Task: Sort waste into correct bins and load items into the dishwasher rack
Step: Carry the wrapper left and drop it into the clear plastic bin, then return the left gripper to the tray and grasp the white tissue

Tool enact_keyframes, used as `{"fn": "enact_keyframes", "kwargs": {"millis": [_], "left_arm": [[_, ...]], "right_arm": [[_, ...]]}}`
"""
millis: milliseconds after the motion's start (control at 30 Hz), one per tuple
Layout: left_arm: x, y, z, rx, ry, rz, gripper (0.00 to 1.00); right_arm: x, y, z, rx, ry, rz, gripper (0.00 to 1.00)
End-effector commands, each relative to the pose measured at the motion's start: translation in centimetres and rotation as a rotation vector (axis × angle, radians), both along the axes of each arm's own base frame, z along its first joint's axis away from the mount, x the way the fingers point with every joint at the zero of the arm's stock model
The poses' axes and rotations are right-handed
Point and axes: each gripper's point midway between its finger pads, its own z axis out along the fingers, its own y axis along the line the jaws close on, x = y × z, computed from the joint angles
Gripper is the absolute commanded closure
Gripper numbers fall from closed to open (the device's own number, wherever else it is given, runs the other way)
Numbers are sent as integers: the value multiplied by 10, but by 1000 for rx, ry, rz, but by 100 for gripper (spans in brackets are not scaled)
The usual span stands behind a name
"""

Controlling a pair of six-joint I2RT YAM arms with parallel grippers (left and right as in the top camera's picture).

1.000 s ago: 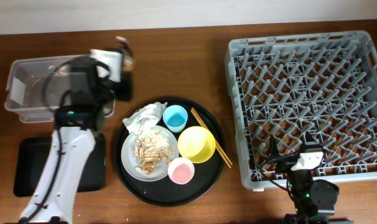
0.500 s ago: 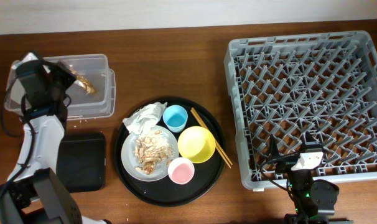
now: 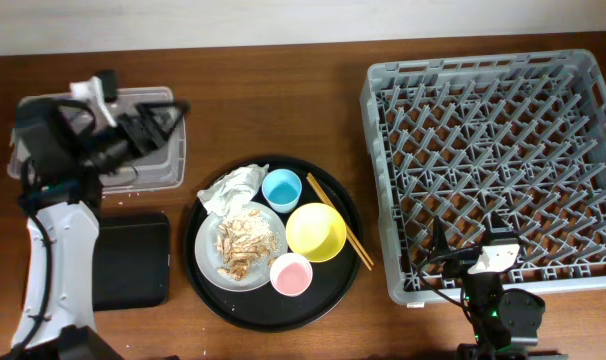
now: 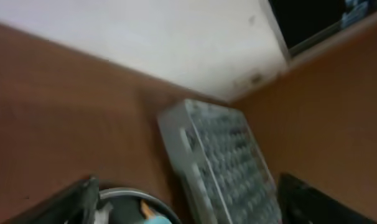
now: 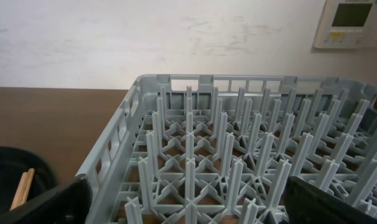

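Note:
My left gripper (image 3: 163,125) hangs open over the clear container (image 3: 153,172) at the far left, nothing between its fingers (image 4: 76,200). The wrapper is hidden. On the round black tray (image 3: 333,292) lie a crumpled white napkin (image 3: 233,187), a white-grey plate (image 3: 209,262) with beige food scraps (image 3: 245,240), a light-blue cup (image 3: 281,188), a yellow bowl (image 3: 315,231), a pink cup (image 3: 291,273) and wooden chopsticks (image 3: 340,222). The grey dishwasher rack (image 3: 493,150) fills the right side. My right gripper (image 3: 473,262) stays open at the rack's near edge (image 5: 114,155), holding nothing.
A shallow black rectangular tray (image 3: 133,265) lies in front of the clear container, left of the round tray. The left wrist view is blurred and shows the rack (image 4: 223,162) and the blue cup (image 4: 157,218). A wall runs behind the table.
My left gripper carried the gold-brown wrapper left over the clear container, dropped it inside, and now stands open, turned toward the right. The right arm has not moved.

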Motion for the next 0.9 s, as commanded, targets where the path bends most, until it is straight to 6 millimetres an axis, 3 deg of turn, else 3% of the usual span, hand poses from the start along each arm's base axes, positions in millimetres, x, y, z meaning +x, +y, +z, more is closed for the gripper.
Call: {"fn": "enact_keyframes", "kwargs": {"millis": [0,67,167,200,233,267,433,600,800,867], "left_arm": [[-23,-7,-26,263,52,48,1],[-38,4,-41,426,148,154,1],[-58,-8,-26,491,128,163,1],[-64,-9,-31,491,158,153,8],[-70,-10,-39,495,197,139,30],[-75,-12,-49,518,213,106,34],[-97,-31,-115,625,360,-25,34],[-92,-30,-167,805,527,41,33],[-70,-38,-194,816,519,29,35],[-65,-39,-200,821,511,23,44]], "right_arm": [[0,0,-3,-6,6,-3,2],[0,0,-3,-6,6,-3,1],[0,0,-3,-7,6,-3,1],[0,0,-3,-6,6,-3,1],[0,0,-3,-6,6,-3,1],[0,0,-3,-6,6,-3,1],[0,0,-3,-7,6,-3,1],[0,0,-3,-6,6,-3,1],[0,0,-3,-7,6,-3,1],[0,0,-3,-7,6,-3,1]]}}
